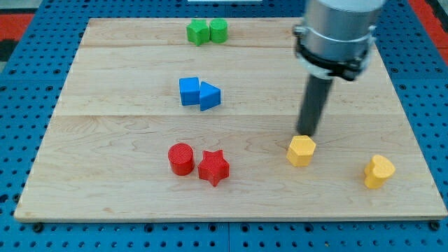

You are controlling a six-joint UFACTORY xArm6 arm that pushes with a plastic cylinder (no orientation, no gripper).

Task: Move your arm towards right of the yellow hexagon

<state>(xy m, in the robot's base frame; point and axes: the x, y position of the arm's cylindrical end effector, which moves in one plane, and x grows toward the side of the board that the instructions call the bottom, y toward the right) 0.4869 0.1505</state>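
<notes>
Half done, approx: my tip (306, 134) sits right behind the yellow hexagon (301, 150), at its top edge, touching or nearly, can't tell. No claw on me, just a rod, holding nothing. Left to do: swing round to the hexagon's right side, twd the yellow heart (379, 171).

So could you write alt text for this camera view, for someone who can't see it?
A dark rod's tip rests just above a yellow hexagon on a wooden board, with a yellow heart-like block to the view's right. Elsewhere sit a red cylinder beside a red star, two blue blocks and two green blocks.
</notes>
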